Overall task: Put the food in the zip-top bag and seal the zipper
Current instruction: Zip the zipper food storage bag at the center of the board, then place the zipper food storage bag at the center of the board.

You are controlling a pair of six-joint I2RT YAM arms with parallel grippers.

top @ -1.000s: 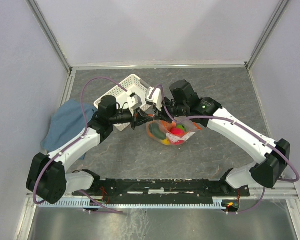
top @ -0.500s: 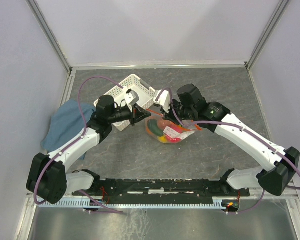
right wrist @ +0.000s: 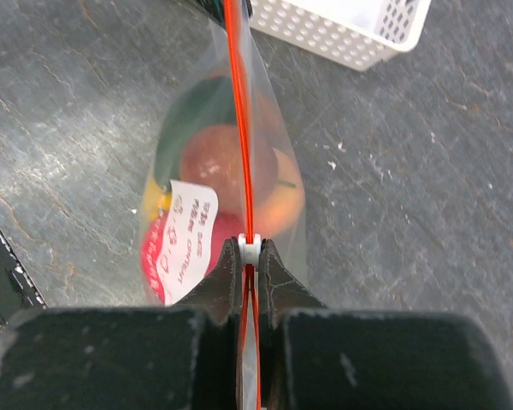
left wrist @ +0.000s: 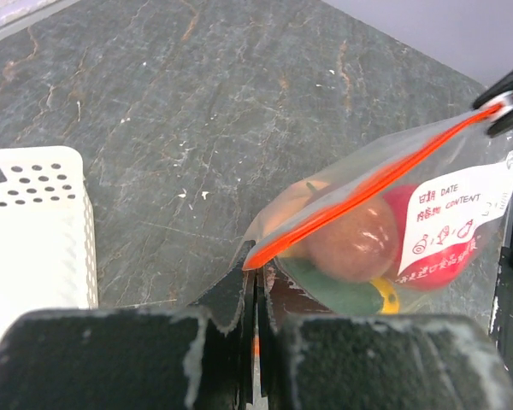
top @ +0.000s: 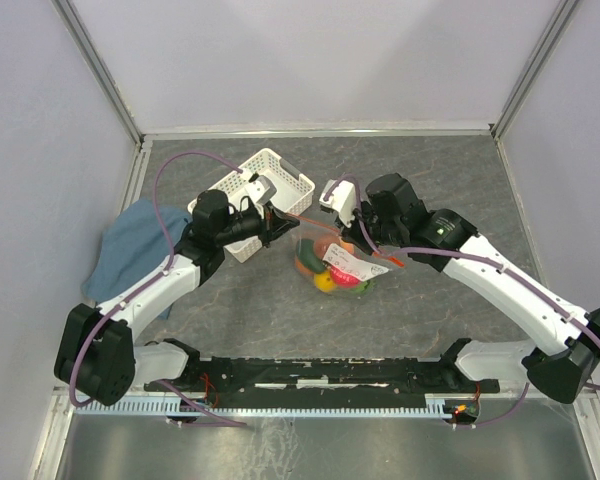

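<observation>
The zip-top bag (top: 335,268) is sagging between the two hands over the middle of the worktop (top: 460,170). The food (right wrist: 214,162) is bunching inside it: red, brownish, peach, yellow and dark green pieces behind a white label. The left hand (left wrist: 255,286) is clenching the end corner of the zipper (left wrist: 359,191). The right hand (right wrist: 250,256) is pinching the strip at its small slider, and the strip is stretching taut between them. Beyond the left hand a white lattice basket (top: 280,160) is sitting, and a blue cloth (top: 130,250) is lying off to the left.
</observation>
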